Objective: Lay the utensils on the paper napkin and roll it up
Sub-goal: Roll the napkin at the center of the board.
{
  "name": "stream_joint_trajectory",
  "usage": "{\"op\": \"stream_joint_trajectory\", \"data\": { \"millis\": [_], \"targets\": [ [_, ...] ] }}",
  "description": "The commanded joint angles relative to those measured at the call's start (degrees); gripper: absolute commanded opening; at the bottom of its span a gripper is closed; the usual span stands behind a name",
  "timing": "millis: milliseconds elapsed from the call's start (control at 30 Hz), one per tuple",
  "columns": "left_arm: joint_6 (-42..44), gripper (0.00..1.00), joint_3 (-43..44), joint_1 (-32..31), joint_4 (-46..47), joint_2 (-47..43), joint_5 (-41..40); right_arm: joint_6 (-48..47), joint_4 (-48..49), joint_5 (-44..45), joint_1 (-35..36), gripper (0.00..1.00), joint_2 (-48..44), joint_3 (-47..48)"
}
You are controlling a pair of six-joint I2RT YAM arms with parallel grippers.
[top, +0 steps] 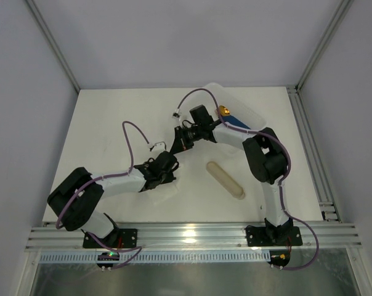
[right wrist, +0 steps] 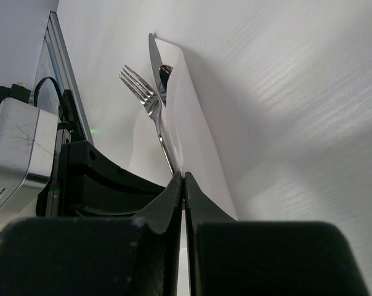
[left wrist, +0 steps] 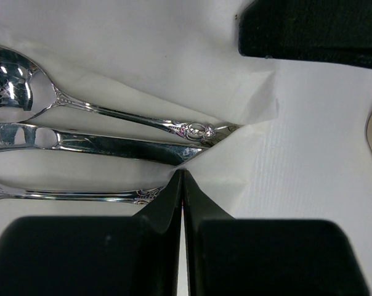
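The utensils, a silver spoon, knife and fork handle, lie side by side on the paper napkin. One flap of the napkin is folded up along them. My left gripper is shut, its tips pinching the napkin's near edge beside the knife handle; it is mid-table in the top view. My right gripper is shut on the napkin's edge and holds a flap upright beside the fork and the knife tip. The two grippers sit close together.
A beige oblong sleeve lies right of the grippers. A white plastic tray at the back right holds a blue-handled gold-tipped piece. Aluminium rails run along the right and the near edge.
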Motion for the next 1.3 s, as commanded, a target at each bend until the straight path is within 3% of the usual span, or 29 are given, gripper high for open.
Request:
{"op": "stream_joint_trajectory", "data": {
  "millis": [0, 833, 933, 1033, 1100, 1267],
  "targets": [
    [-0.3, 0.00, 0.2, -0.3, -2.1, 0.2, -2.2, -2.8, -1.6, 1.4, 0.7, 0.04, -4.1, 1.1],
    [-0.9, 0.00, -0.7, -0.5, -2.8, -1.4, -2.8, -7.0, -6.0, 5.6, 4.3, 0.07, -5.8, 1.2],
    [-1.0, 0.00, -0.8, -0.6, -2.9, -1.7, -2.8, -6.7, -6.4, 6.0, 4.3, 0.11, -5.3, 1.9],
    [-1.0, 0.00, -0.9, -0.6, -3.2, -2.1, -3.1, -6.3, -6.2, 7.2, 4.3, 0.23, -5.1, 2.2],
    [-0.9, 0.00, -0.7, -0.6, -3.4, -2.4, -3.3, -5.7, -6.2, 10.6, 4.3, 0.39, -5.7, 1.9],
    [-0.8, 0.00, -0.4, -0.6, -3.6, -2.1, -3.3, -3.6, -6.7, 22.6, 3.8, 0.49, -8.4, -0.7]
  ]
}}
